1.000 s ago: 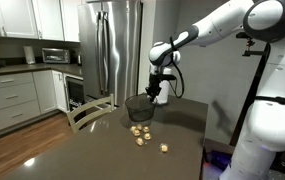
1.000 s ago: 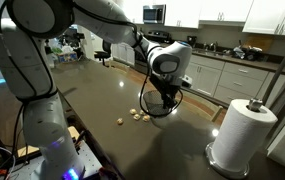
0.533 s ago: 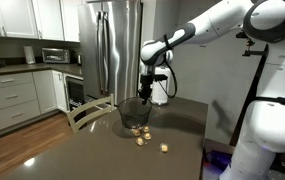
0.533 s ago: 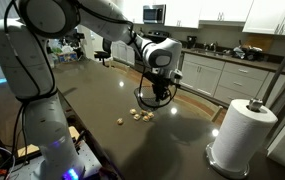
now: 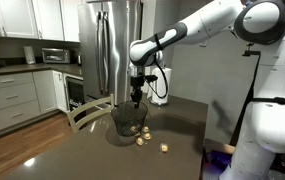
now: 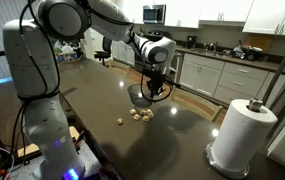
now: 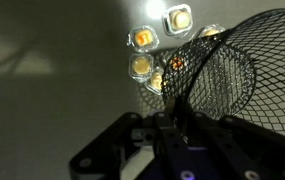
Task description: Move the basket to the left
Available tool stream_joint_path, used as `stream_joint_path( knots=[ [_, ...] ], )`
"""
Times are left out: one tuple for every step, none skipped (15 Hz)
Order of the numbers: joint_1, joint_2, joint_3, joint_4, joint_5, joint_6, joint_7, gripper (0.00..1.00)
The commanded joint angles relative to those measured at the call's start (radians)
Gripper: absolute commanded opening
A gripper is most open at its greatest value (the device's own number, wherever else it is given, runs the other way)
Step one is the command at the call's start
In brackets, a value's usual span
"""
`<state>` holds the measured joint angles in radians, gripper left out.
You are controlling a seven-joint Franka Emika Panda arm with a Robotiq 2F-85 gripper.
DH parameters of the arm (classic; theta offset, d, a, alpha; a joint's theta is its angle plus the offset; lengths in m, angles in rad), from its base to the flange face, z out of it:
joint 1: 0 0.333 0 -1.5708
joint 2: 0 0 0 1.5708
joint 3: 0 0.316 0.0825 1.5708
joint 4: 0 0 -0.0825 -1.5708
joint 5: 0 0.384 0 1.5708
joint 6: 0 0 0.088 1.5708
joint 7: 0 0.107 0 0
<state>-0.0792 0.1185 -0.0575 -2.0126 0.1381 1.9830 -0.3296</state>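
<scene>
The dark wire-mesh basket (image 5: 127,120) hangs from my gripper (image 5: 136,97), which is shut on its rim. The basket sits at or just above the dark tabletop; I cannot tell which. It also shows in an exterior view (image 6: 145,94) beneath the gripper (image 6: 154,80). In the wrist view the mesh basket (image 7: 227,70) fills the right side, with the gripper fingers (image 7: 172,118) clamped on its rim.
Several small tan lumps (image 5: 142,135) lie on the dark table (image 5: 82,155), also seen through and beside the mesh in the wrist view (image 7: 147,40). A white paper towel roll (image 6: 240,135) stands near the table edge. A wooden chair back (image 5: 87,113) is beside the table.
My gripper has carried the basket to the left in one exterior view, away from the paper towel roll; the tan lumps stayed in place.
</scene>
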Motion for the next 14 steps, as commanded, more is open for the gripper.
stream_joint_path(
  knots=[
    [0.009,0.077,0.022,0.096,-0.024,-0.065,-0.054,0.06],
    [0.013,0.095,0.032,0.116,-0.029,-0.077,-0.061,0.06],
    [0.017,0.114,0.042,0.134,-0.035,-0.087,-0.064,0.06],
    [0.023,0.132,0.052,0.154,-0.040,-0.099,-0.067,0.06],
    [0.030,0.150,0.062,0.173,-0.045,-0.110,-0.069,0.06],
    [0.036,0.165,0.071,0.189,-0.052,-0.118,-0.068,0.06],
    [0.044,0.178,0.080,0.204,-0.060,-0.121,-0.064,0.06],
    [0.048,0.190,0.089,0.217,-0.061,-0.118,-0.062,0.06],
    [0.053,0.200,0.097,0.228,-0.058,-0.113,-0.062,0.06],
    [0.058,0.208,0.105,0.237,-0.057,-0.105,-0.062,0.06],
    [0.063,0.214,0.112,0.244,-0.058,-0.102,-0.063,0.06],
    [0.068,0.218,0.119,0.247,-0.063,-0.094,-0.070,0.06],
    [0.071,0.221,0.124,0.251,-0.067,-0.089,-0.075,0.06],
    [0.074,0.220,0.130,0.250,-0.075,-0.082,-0.091,0.06]
  ],
)
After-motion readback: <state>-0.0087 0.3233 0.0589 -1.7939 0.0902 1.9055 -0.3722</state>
